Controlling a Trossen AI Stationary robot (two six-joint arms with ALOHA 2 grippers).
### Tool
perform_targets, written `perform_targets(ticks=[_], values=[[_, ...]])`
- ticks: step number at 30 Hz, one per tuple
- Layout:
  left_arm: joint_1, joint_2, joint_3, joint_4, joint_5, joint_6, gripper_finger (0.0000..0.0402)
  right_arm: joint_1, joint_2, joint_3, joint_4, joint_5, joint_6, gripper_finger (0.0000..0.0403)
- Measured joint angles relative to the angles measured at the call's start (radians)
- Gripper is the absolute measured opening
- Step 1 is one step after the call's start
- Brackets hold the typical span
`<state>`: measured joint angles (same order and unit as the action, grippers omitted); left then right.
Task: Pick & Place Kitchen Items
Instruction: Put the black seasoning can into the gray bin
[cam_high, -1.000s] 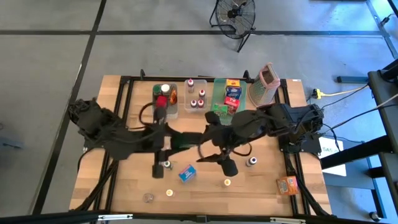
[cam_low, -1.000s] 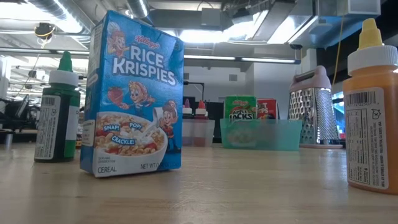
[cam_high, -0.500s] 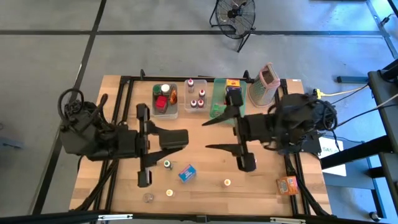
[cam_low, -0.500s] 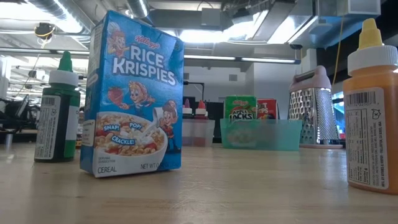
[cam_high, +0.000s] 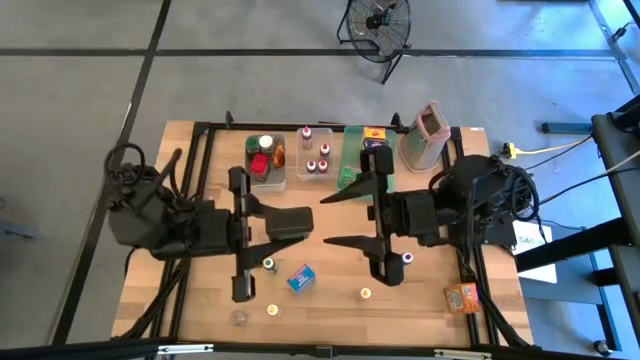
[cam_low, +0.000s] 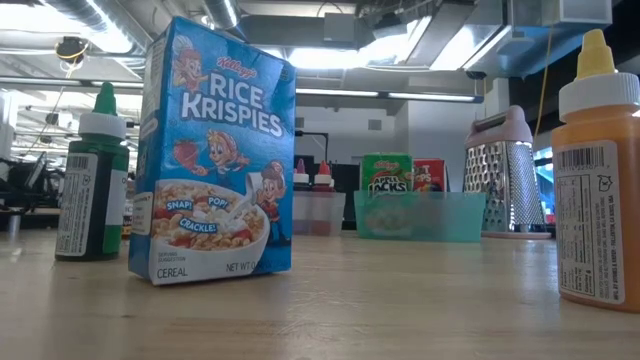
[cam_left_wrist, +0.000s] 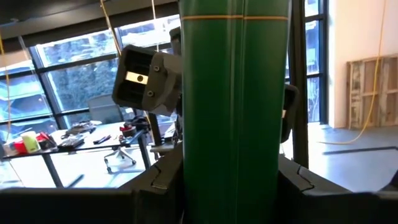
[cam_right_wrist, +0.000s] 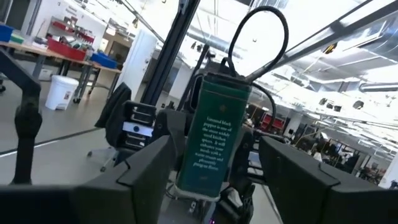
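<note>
My left gripper (cam_high: 300, 222) clamps a dark green box (cam_right_wrist: 214, 137), and my right gripper (cam_high: 326, 220) gapes empty. The blue cardboard cereal box (cam_high: 300, 277) and the dark green-capped bottle (cam_low: 92, 180) are still unsorted.

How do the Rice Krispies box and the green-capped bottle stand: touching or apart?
Apart. The high view shows bare wood between the Rice Krispies box and the green-capped bottle.

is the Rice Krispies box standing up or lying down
Standing up. In the low view the cereal box rests on its bottom edge on the table, print reading right way up.
</note>
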<state>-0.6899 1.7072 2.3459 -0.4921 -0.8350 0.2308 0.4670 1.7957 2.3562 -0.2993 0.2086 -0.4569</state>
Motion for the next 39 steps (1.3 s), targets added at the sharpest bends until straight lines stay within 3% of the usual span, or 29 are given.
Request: perform_targets(ticks=[10, 27, 39], values=[[0.041, 0.010, 0.000, 0.007, 0.020, 0.000, 0.0141, -0.003, 0.001, 0.000, 0.006, 0.000, 0.006, 0.0291], [0.071, 0.054, -0.001, 0.056, 0.025, 0.056, 0.0141, -0.011, 0.005, -0.006, -0.015, -0.001, 0.083, 0.0292], [0.071, 0.054, -0.001, 0.070, 0.027, 0.088, 0.0141, -0.011, 0.005, -0.006, -0.016, -0.037, 0.083, 0.0213]])
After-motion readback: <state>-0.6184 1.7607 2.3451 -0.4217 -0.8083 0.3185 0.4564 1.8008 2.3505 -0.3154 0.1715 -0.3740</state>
